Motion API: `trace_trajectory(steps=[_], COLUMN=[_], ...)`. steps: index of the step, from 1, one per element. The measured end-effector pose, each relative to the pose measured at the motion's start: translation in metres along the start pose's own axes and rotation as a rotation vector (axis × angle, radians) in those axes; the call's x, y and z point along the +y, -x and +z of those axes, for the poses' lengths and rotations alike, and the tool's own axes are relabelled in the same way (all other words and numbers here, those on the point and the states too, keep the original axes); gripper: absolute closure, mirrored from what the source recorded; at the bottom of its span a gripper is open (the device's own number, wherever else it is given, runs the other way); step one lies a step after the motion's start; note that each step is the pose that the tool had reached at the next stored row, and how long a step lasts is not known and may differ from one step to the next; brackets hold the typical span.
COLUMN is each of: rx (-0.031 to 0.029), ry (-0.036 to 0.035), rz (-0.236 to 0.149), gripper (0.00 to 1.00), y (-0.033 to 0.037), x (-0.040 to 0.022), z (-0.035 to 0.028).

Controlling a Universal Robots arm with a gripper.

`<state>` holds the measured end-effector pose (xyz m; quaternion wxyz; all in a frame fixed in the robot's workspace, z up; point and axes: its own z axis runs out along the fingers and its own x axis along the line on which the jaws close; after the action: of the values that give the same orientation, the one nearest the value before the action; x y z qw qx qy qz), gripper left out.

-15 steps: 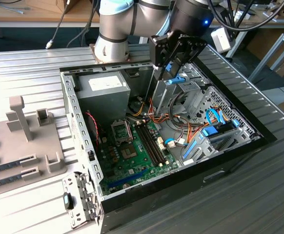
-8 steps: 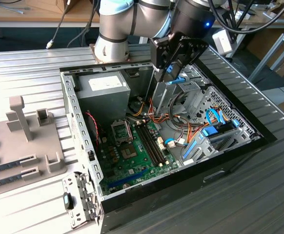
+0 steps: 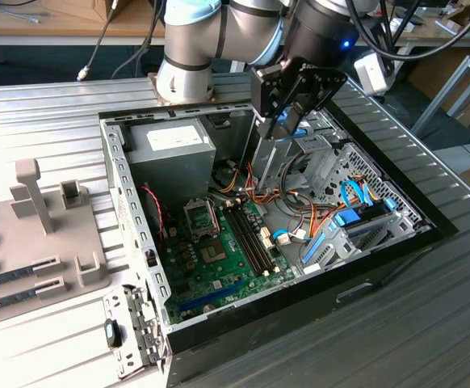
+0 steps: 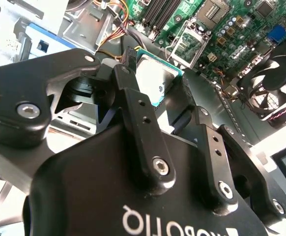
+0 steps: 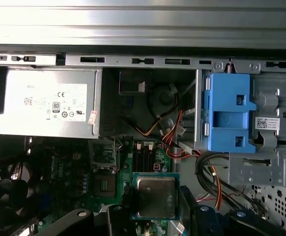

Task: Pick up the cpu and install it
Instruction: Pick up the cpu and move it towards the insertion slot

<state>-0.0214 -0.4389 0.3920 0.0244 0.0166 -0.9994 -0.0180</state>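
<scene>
In both wrist views my gripper (image 4: pixel 155 82) (image 5: pixel 154 199) is shut on the cpu (image 4: pixel 152 76) (image 5: pixel 156 195), a silver-topped square chip with a thin green rim, pinched by two opposite edges between the black fingers (image 4: pixel 133 105). In the exterior view the gripper (image 3: pixel 295 113) hangs above the back of the open computer case, well above the green motherboard (image 3: pixel 227 250). The open cpu socket (image 3: pixel 201 217) (image 4: pixel 189 42) (image 5: pixel 103 183) lies on the board below, toward the exterior view's left of the gripper, with its metal frame lifted.
A grey power supply (image 3: pixel 170 145) sits in the case's back corner. Drive cages with blue brackets (image 3: pixel 356 222) (image 5: pixel 226 113) and loose cables (image 3: pixel 300 210) fill the exterior view's right. A fan (image 4: pixel 275 88) borders the board. A grey fixture (image 3: pixel 49 234) with memory sticks (image 3: pixel 9 275) lies outside the case.
</scene>
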Motion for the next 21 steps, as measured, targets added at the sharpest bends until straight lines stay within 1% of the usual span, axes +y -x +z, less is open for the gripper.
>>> trace_trajectory(steps=[21], rx=[0.0000], ry=[0.0000], rz=[0.000], gripper=[0.53], y=[-0.0003], x=[-0.0130], z=[0.0023])
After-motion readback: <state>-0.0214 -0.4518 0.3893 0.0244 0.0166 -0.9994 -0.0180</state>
